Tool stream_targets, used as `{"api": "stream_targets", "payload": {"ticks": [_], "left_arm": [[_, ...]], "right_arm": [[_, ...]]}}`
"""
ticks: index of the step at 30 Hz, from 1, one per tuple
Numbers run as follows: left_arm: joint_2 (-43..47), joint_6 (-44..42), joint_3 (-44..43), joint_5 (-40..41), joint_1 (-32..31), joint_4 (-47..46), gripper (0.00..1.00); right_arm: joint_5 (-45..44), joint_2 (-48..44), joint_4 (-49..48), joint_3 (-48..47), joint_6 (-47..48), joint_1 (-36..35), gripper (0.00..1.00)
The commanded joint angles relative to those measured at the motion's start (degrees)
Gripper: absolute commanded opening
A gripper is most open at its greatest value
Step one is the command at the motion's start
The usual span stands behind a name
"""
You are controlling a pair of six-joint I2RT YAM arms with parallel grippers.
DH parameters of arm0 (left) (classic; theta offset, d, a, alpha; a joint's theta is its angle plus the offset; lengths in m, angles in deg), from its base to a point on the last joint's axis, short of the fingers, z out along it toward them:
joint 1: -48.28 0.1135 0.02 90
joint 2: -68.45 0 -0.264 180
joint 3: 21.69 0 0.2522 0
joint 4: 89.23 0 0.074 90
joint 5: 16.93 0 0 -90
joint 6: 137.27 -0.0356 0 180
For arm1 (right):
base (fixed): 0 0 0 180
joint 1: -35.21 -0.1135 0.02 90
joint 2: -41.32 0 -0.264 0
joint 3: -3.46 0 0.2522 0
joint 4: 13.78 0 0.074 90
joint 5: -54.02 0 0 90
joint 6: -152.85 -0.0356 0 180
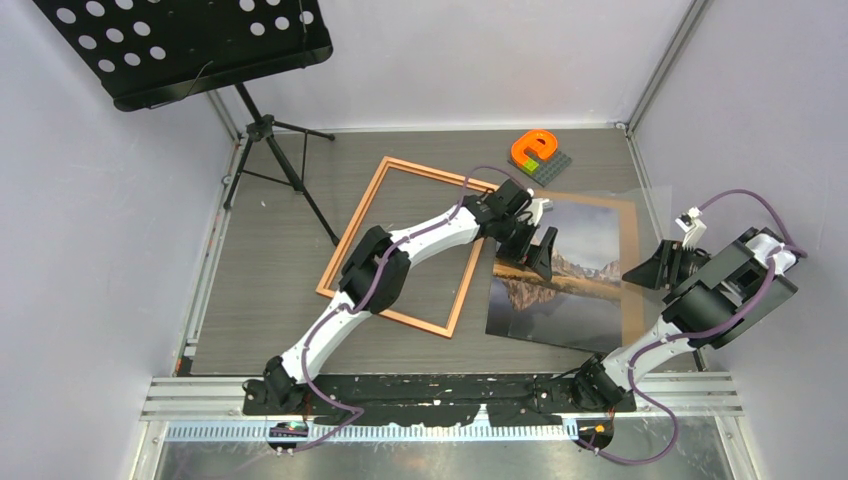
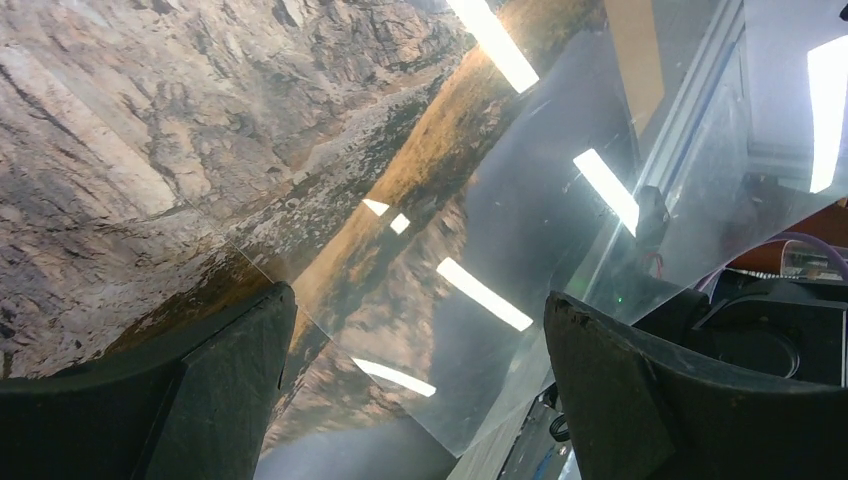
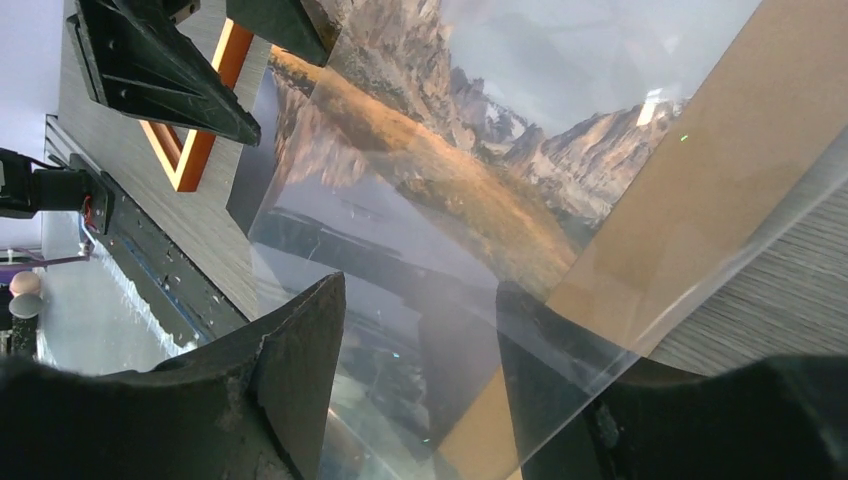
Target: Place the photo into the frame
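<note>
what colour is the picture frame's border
Orange-brown wood; the frame shows best in the top view.
</note>
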Motion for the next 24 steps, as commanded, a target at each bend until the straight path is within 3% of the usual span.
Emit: {"api": "stream_targets", "payload": {"ticks": [1, 10, 15, 18, 24], "left_arm": [[-0.59, -1.64, 1.96, -0.27, -0.91, -1.89, 0.99], [0.48, -2.52, 2.61, 0.59, -0.91, -1.63, 0.99], [2.18, -3.07, 2.98, 1.05, -0.36, -1.11, 0.99], [4.26, -3.15, 3.32, 1.03, 0.54, -0.80, 0.99], [12.38, -5.65, 8.21, 3.40, 2.53, -1.08, 0.99]], "right_arm": [[3.10, 1.23, 2.87, -0.04, -0.36, 0.94, 0.62], [2.57, -0.85, -1.72, 2.06, -5.06, 0.92, 0.45], [2.27, -1.60, -2.13, 1.61, -6.40, 0.88, 0.27], [2.46, -2.29, -1.75, 0.75, -7.19, 0.92, 0.07], [3.90, -5.05, 2.29, -1.51, -6.83, 0.88, 0.06]]}}
